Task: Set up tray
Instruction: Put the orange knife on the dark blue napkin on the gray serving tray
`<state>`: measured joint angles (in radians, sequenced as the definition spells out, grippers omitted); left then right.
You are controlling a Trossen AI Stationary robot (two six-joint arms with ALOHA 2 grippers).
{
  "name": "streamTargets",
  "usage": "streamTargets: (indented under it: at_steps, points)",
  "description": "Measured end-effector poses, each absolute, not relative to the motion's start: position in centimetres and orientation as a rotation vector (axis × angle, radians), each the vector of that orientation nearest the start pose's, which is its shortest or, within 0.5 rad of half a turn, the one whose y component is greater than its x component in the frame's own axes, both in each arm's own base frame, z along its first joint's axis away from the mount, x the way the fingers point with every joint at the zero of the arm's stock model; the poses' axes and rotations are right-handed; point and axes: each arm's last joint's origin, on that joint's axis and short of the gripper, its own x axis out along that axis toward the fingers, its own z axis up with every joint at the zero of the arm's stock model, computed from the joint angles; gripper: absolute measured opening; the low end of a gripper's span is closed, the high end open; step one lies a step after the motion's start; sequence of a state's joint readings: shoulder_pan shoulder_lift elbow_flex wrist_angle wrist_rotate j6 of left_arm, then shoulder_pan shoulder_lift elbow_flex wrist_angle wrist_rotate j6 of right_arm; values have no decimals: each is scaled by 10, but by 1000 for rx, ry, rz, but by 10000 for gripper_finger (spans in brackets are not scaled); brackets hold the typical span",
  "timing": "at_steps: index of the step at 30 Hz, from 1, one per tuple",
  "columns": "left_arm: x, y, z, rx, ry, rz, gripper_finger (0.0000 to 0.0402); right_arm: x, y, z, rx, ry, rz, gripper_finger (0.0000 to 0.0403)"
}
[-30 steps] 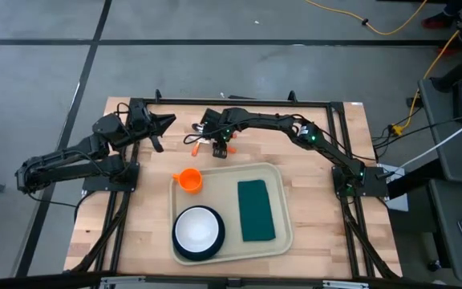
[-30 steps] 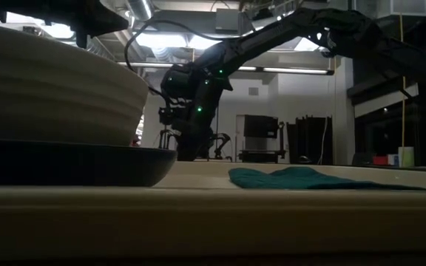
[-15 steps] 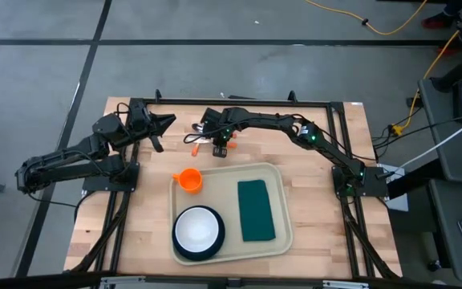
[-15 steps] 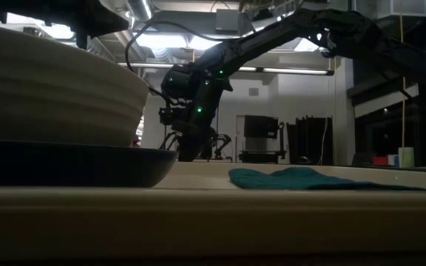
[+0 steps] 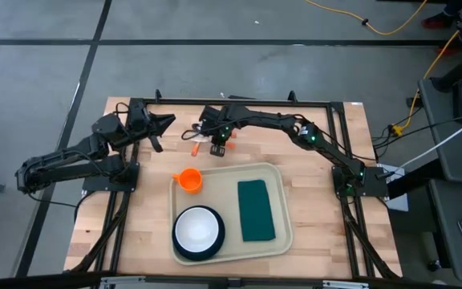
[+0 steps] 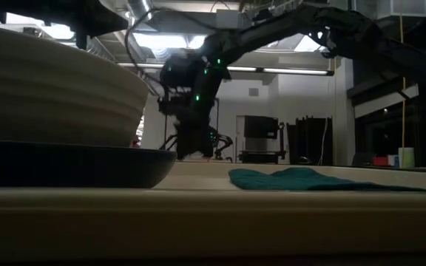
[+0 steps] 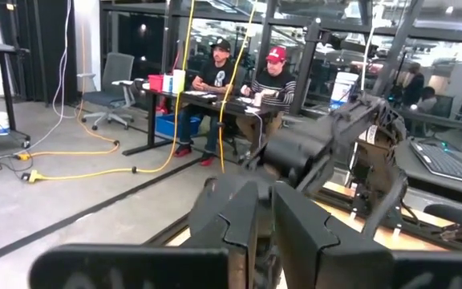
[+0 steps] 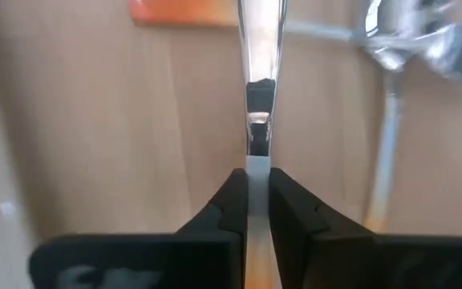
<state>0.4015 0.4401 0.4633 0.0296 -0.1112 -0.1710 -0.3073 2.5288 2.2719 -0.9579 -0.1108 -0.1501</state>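
High view: 1 tray (image 5: 285, 234), 1 bowl (image 5: 197, 229), 1 cup (image 5: 188, 180).

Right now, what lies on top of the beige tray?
On the tray lie a dark plate with a white bowl on it, an orange cup and a green napkin. Whatever is under them is covered.

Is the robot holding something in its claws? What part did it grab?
Yes. The right gripper is pinched shut on a thin shiny piece of cutlery, holding it near the middle. Which utensil it is cannot be told. The left gripper holds nothing.
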Motion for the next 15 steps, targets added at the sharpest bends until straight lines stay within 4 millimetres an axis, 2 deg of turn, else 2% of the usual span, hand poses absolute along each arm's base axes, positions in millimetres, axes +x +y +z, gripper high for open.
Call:
streamTargets:
  at_steps: [6, 11, 15]
  points:
    - [108, 49, 288, -159, -107, 501, 33, 488, -155, 202, 240, 1174, -66, 34]
    - [107, 49, 288, -154, -104, 501, 33, 472, -148, 263, 239, 1065, -68, 34]
    - [107, 49, 285, -146, -67, 505, 33, 459, -141, 303, 266, 985, -98, 34]
